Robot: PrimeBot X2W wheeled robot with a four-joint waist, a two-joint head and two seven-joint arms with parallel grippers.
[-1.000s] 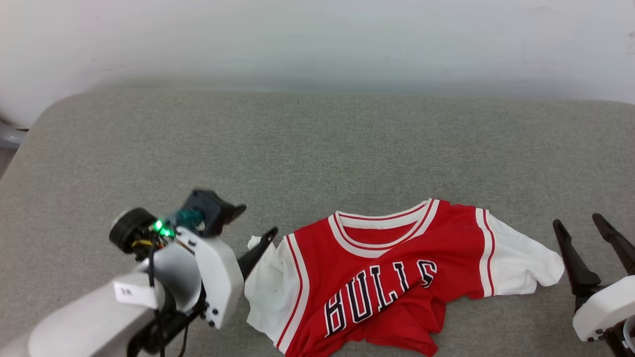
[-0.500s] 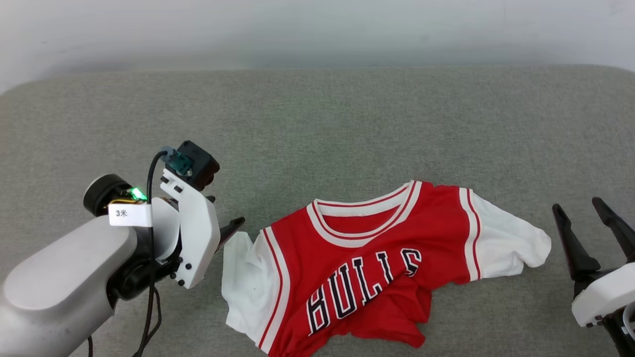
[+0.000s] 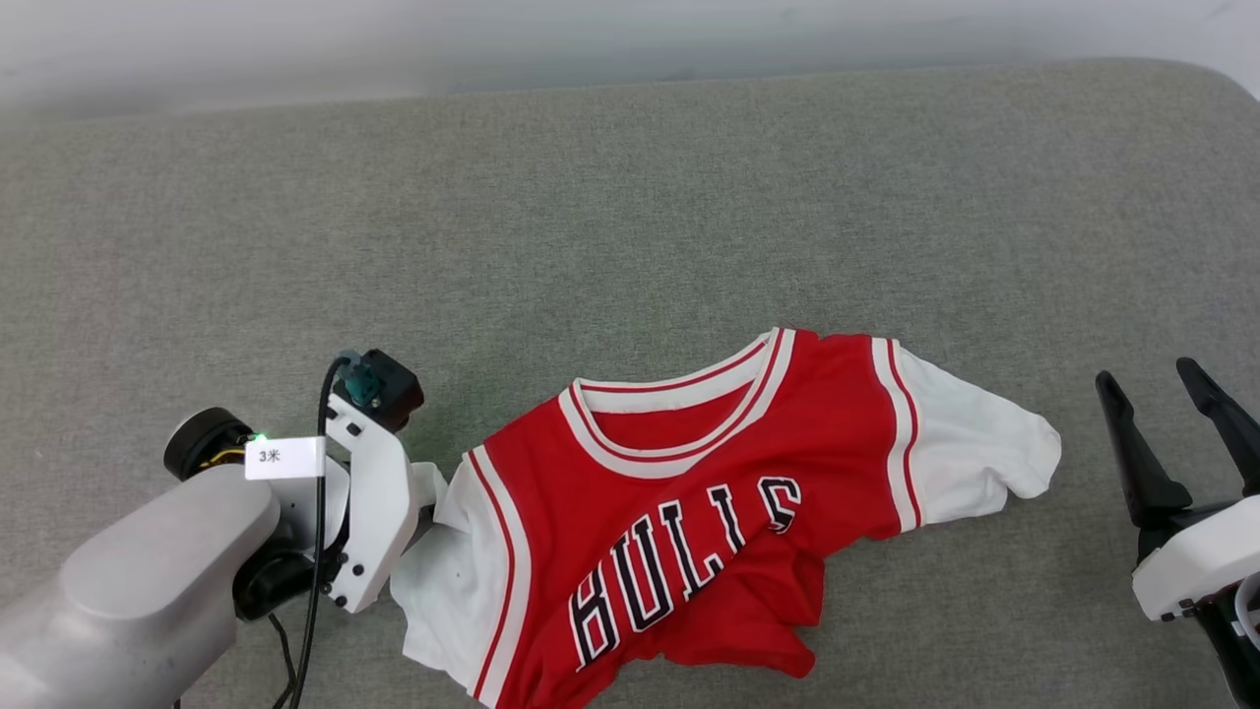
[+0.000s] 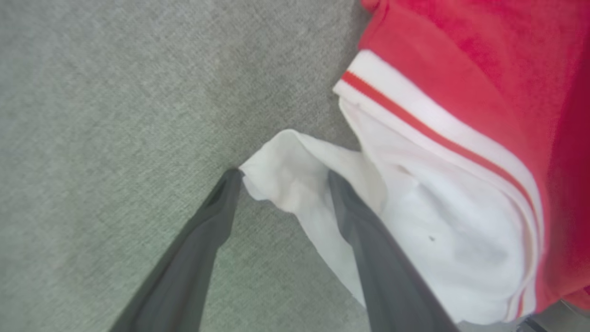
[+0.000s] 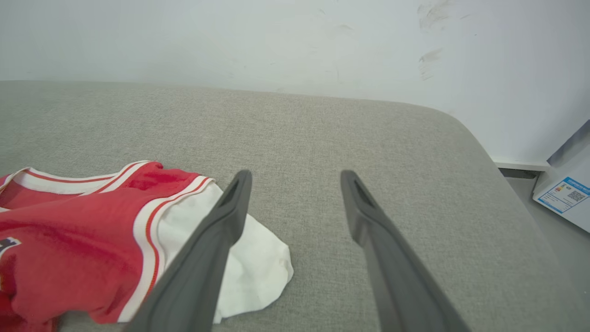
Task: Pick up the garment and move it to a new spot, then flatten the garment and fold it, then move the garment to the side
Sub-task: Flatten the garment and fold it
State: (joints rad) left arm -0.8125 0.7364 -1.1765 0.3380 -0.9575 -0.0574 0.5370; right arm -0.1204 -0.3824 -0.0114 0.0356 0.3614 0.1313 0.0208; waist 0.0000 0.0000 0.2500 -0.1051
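The red "BULLS" jersey [image 3: 689,512] lies face up on the near part of a grey upholstered pad [image 3: 630,217]. Its collar points far. Its lower half is rumpled and doubled over itself toward the near edge, so it is neither flat nor folded.

The left gripper [image 4: 283,182] is down at the jersey's left sleeve [image 4: 295,170] with its jaws spread. The white sleeve tip sits between the two fingers, and one finger lies against the cloth, but nothing is clamped. The right gripper [image 3: 1147,394] is also released and empty. It hangs near the right sleeve [image 3: 965,453] with a strip of bare pad between them.

This looks like the flattening, with the left gripper about to grasp the sleeve and pull it straight.

**What could go wrong:**
- **Weak hold:** only the outermost corner of the left sleeve is between the fingers. A close here may catch a thin lip of cloth that slides out once the gripper pulls on it.
- **Pad caught or sleeve pushed away:** the fingertips are low on the pad. They could pinch the upholstery along with the sleeve, or push the sleeve away instead of catching it.
- **One-sided lift:** lifting by the left sleeve alone would let the body hang and twist, which would worsen the bunching at the hem and make flattening harder.
- **Empty right close:** the right gripper still has to reach its sleeve. If it closes where it hangs now, it would close on nothing.
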